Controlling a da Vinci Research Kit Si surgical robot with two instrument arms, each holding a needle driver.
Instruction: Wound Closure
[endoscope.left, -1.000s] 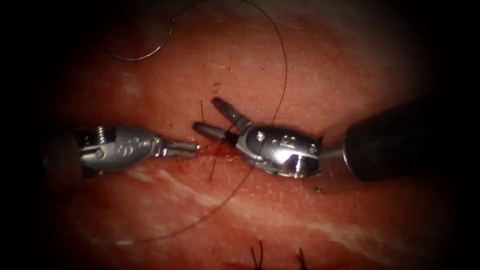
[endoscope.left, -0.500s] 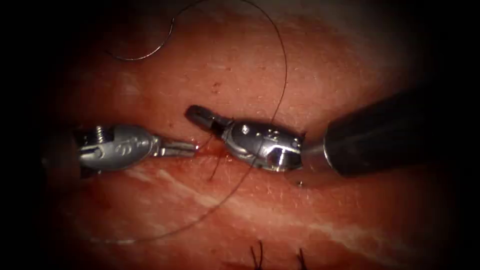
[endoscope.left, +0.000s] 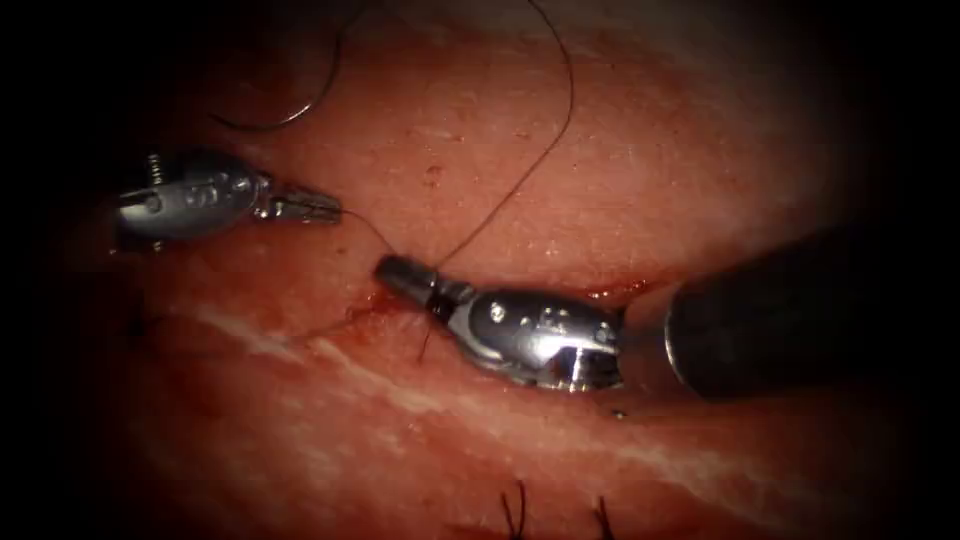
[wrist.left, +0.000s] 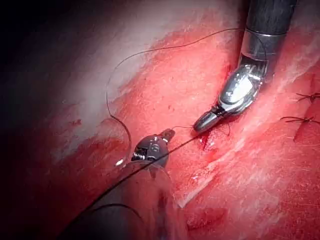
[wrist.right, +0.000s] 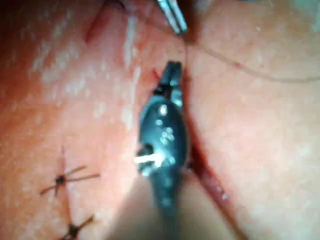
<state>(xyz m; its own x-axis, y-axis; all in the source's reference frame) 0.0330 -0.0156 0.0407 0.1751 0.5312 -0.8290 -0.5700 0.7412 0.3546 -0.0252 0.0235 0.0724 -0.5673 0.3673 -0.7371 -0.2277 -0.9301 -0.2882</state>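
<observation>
My left tool (endoscope.left: 318, 207) is up and left of the cut (endoscope.left: 350, 315), jaws shut on the thread (endoscope.left: 365, 232). A short curved length runs from it to my right tool's jaws. My right tool (endoscope.left: 398, 270) lies along the cut from the right. Its jaws are shut on the short tail of thread (endoscope.left: 520, 175); the long strand climbs away to the far side. The same pair shows in the left wrist view: left tool (wrist.left: 167, 135), right tool (wrist.left: 202, 122). The curved needle (endoscope.left: 290, 112) (wrist.left: 125, 132) lies free on the tissue (endoscope.left: 640, 150) at the far left, held by neither tool.
Red fluid (endoscope.left: 375, 300) wets the cut by the right tool's tip. A short thread end (endoscope.left: 425, 345) sticks out under that tool. Finished stitches (endoscope.left: 515, 510) (wrist.right: 65, 177) sit nearer the camera. The right tool's dark shaft (endoscope.left: 780, 320) crosses the right side.
The right tool's jaws went from open to shut and it shifted down and left. The left tool moved up and left, drawing the thread along. The slack loop below the cut is gone.
</observation>
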